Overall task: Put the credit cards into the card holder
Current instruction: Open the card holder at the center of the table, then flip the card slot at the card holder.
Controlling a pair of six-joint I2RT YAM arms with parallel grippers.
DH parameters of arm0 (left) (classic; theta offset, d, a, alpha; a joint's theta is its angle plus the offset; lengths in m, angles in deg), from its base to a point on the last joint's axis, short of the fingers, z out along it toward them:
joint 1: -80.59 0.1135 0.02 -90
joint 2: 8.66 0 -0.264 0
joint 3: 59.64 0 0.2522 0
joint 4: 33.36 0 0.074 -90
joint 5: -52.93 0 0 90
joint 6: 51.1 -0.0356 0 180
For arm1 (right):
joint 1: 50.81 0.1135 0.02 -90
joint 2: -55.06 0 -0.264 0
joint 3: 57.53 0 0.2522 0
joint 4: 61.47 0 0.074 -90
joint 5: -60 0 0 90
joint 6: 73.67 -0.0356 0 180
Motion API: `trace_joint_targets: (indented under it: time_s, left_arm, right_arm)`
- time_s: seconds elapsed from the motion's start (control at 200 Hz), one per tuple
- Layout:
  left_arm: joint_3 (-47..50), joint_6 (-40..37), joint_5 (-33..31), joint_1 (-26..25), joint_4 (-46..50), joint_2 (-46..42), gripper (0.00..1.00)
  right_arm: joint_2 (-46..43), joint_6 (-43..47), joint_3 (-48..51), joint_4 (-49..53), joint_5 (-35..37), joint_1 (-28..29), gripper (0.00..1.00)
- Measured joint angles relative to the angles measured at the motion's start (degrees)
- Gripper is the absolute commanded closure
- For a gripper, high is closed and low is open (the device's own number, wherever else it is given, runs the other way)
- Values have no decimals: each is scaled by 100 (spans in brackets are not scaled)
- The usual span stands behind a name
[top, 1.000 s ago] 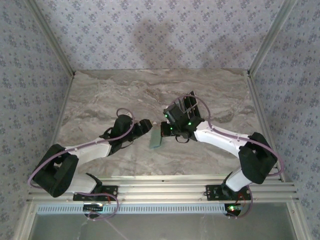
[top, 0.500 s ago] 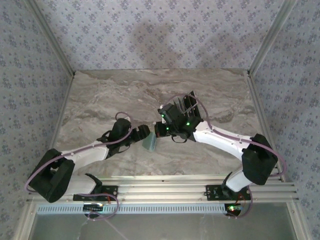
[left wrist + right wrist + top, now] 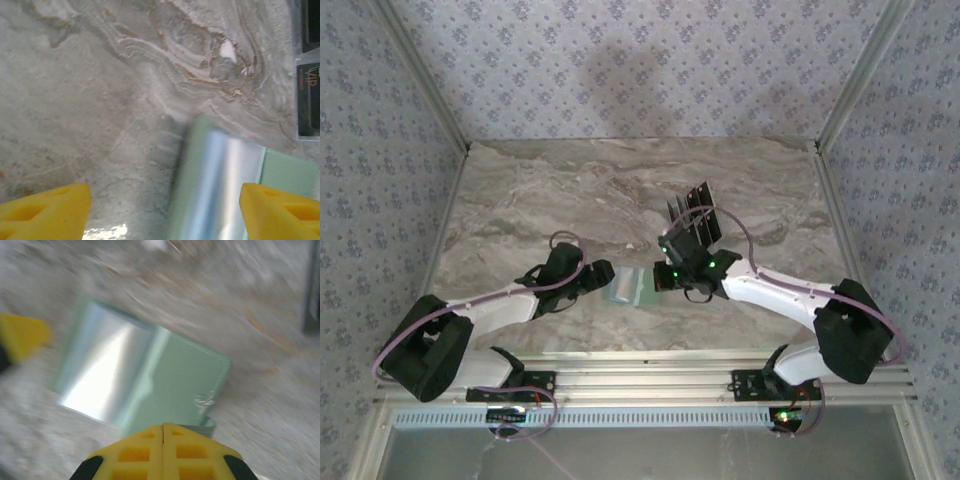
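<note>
Left gripper (image 3: 165, 195) fingers apart, flanking the wallet (image 3: 182, 372); right gripper (image 3: 163, 447) fingers together at its edge, empty. We fear a nudge skids the soft wallet shut.

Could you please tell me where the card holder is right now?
In the top view, the card holder lies on the marble table near its front centre, between the left claw and the right claw.
</note>
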Motion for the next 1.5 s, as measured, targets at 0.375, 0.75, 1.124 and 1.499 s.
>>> trace_joint_targets:
  time_s: [0.375, 0.75, 1.124, 1.499]
  left_arm:
    - [15, -4, -15, -2, 72, 2, 22]
    - [-66, -76, -68, -2, 422, -70, 19]
    - [-358, -168, -232, -2, 691, -85, 17]
    - [-778, -643, -160, -2, 802, 260, 19]
  right_arm:
    - [-4, -188, 675, -133, 144, -63, 60]
    - [-800, -448, 168, 131, 409, 562, 61]
    - [560, -487, -682, -151, 470, 1073, 67]
    - [1054, -492, 328, -868, 382, 369, 78]
